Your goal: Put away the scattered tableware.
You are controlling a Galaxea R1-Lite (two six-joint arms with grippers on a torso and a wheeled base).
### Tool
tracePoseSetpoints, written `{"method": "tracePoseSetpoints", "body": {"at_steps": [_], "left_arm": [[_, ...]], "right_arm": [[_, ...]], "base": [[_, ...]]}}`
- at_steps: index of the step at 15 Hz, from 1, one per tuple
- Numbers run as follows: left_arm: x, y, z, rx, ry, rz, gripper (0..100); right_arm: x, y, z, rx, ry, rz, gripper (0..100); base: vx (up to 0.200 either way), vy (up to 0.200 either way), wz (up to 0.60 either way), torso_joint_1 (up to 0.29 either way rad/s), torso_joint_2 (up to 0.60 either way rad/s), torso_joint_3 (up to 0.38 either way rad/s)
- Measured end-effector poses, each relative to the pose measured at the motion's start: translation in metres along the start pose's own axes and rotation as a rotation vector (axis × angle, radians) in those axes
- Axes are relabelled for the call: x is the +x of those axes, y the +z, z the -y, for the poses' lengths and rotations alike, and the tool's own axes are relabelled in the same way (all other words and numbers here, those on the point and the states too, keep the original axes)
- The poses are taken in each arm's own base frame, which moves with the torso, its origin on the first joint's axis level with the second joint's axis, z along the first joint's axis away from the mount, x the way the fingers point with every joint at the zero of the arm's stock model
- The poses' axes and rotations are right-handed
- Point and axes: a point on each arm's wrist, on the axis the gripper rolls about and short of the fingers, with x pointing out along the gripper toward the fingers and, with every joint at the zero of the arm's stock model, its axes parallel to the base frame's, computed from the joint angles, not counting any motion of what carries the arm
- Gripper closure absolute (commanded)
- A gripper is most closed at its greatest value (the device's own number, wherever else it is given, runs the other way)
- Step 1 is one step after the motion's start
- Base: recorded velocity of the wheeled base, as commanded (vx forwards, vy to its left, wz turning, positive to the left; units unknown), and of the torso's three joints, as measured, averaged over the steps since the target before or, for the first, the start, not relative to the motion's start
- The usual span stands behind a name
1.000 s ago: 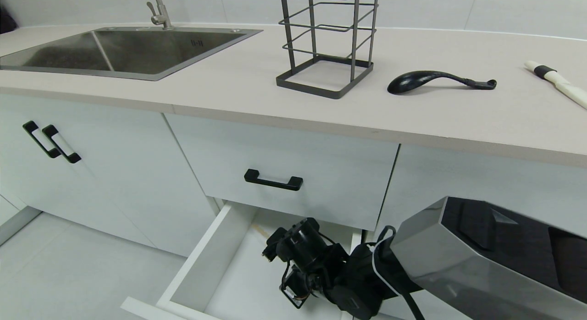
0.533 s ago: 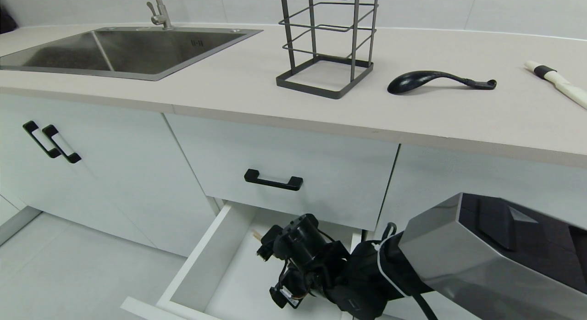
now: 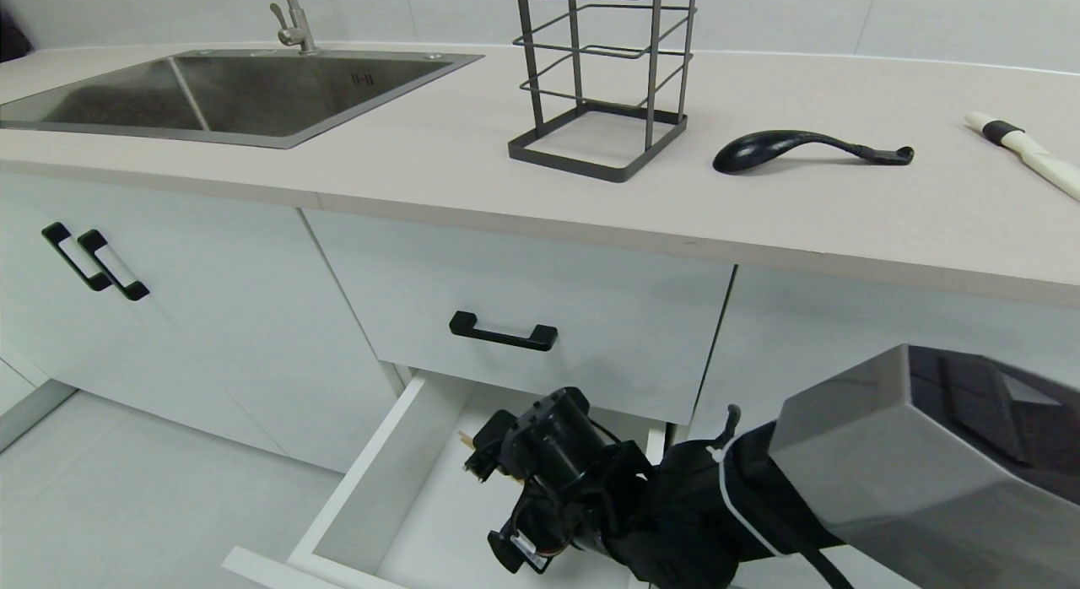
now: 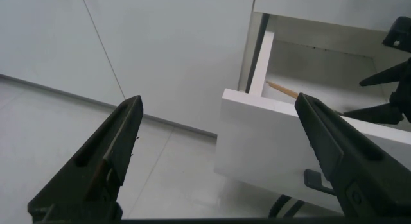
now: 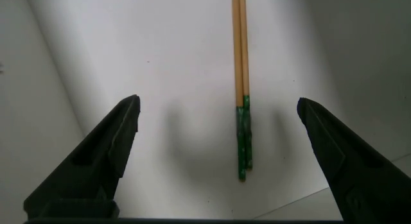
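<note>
"Chopsticks?"
"Slim wooden pair, green ends, flat on the white drawer floor under my right claw, fingers spread."
"Around?"
"Upper drawer front overhangs it; curved black spoon, wire rack higher up on the counter."

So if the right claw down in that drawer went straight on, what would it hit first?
The right claw, open, would probably meet the chopsticks lying on the drawer floor straight ahead, though depth is unclear.
</note>
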Motion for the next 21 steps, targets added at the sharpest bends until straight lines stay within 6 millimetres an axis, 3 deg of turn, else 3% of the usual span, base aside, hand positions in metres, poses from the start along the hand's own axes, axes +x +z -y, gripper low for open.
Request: {"method": "tracePoseSetpoints", "body": {"at_steps": [5,10,15,21], "left_arm": [[0.000,0.000,0.000,0.000,0.000,0.000,0],[0.000,0.000,0.000,0.000,0.000,0.000,0],[0.000,0.000,0.000,0.000,0.000,0.000,0],[0.000,0.000,0.000,0.000,0.000,0.000,0]], "right_arm": [[-0.056,-0.003,-0.007,-0.028,0.039,0.047,0],[-0.117,-0.025,-0.009,-0.043,0.081,0.134,0],[-0.159,-0.032,0.002,-0.025,0.152,0.272,0],[-0.197,-0.064,0.022,-0.094,0.261,0.398,0]], "base": [[0.000,0.000,0.00,0.000,0.00,0.000],[0.000,0.000,0.00,0.000,0.00,0.000],[0.000,0.000,0.00,0.000,0.00,0.000],[0.000,0.000,0.00,0.000,0.00,0.000]]}}
